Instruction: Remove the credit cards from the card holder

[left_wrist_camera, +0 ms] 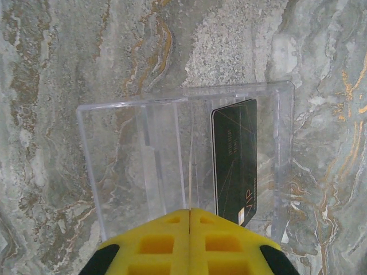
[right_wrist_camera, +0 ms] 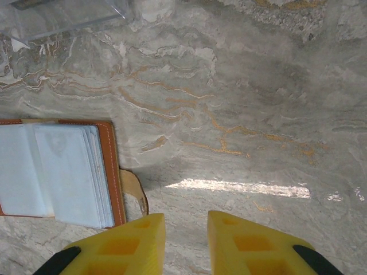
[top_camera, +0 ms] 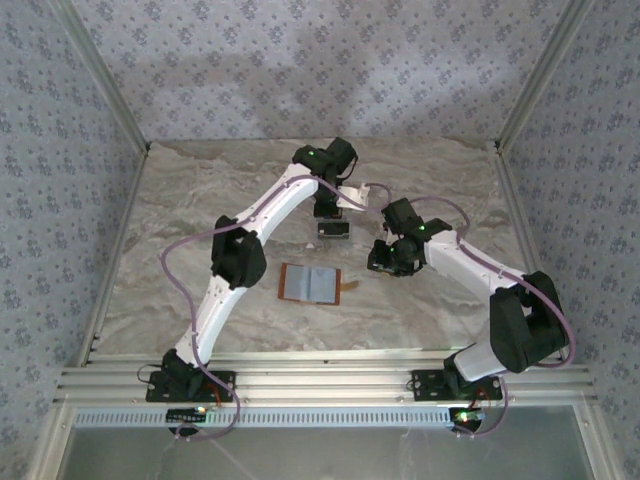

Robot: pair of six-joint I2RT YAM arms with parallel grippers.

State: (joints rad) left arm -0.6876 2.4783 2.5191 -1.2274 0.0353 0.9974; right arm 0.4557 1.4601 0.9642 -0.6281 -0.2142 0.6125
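Note:
The card holder [top_camera: 310,283] lies open and flat on the marble, orange-brown rim around pale grey-blue sleeves [right_wrist_camera: 57,172], its strap tab [right_wrist_camera: 135,192] pointing right. A dark credit card [left_wrist_camera: 235,160] stands in the right slot of the clear ridged tray [left_wrist_camera: 132,160]. My left gripper [left_wrist_camera: 190,211] hovers over the tray, shut on a thin pale credit card [left_wrist_camera: 189,177] seen edge-on, reaching out from the fingertips into the tray. Just right of the strap tab my right gripper [right_wrist_camera: 186,220] is low over the table, open, with bare marble between its fingers.
The tray [top_camera: 333,230] sits behind the card holder, near the table's middle; its corner shows at the top left of the right wrist view [right_wrist_camera: 69,17]. Patterned walls and metal posts enclose the table on three sides.

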